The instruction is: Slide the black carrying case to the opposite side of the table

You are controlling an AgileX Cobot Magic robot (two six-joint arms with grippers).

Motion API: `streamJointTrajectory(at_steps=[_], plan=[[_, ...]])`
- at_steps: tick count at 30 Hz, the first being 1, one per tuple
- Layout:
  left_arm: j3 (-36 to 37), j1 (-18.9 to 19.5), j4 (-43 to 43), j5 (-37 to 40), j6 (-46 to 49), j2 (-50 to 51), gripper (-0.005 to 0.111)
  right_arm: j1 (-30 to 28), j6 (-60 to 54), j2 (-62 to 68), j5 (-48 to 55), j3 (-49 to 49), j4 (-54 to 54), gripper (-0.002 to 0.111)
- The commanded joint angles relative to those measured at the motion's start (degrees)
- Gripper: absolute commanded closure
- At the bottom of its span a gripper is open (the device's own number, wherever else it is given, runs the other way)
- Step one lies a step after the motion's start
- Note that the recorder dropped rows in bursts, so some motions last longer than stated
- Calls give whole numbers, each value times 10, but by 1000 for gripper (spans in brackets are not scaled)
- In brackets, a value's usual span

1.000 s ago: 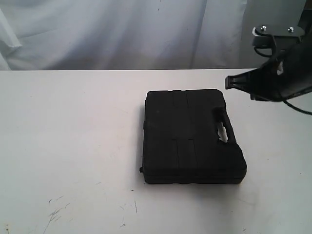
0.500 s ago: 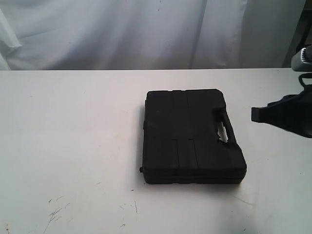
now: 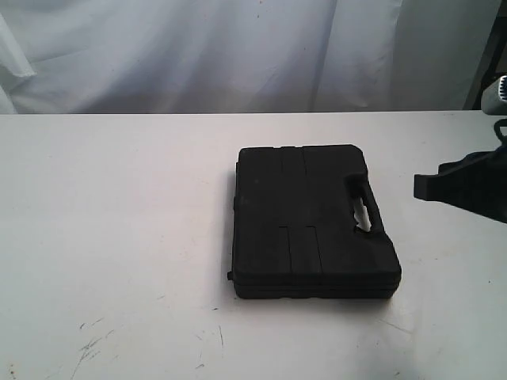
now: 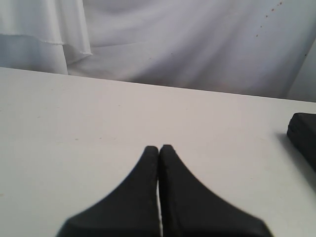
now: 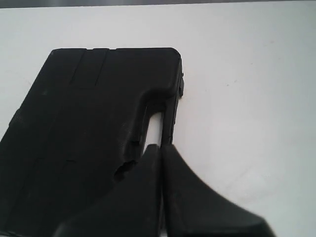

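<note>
- while both grippers sit closed and empty, the black case (image 3: 313,222) lies flat near the middle of the table (image 3: 119,198), slightly toward its right edge.
- handle (image 3: 363,207) faces the table's right edge.
- right gripper (image 3: 420,188): tips pressed together, hovers by the right edge, beside the handle side, apart from the case.
- left gripper (image 4: 159,147): tips together over bare table, only a case corner in its view.

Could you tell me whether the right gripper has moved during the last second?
Yes. The right gripper has risen and drawn back rightward, from the far right corner of the black carrying case to beside its handle.
</note>
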Motion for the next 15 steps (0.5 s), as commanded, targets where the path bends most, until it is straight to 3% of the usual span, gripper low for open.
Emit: streamJointTrajectory(at_steps=[1, 6, 15], plan=[[2, 1, -1, 1, -1, -2, 107, 7, -19, -54, 12, 2, -26, 108], [2, 1, -1, 1, -1, -2, 107, -2, -44, -148, 78, 2, -64, 108], [2, 1, -1, 1, -1, -2, 107, -89, -44, -301, 165, 2, -67, 108]])
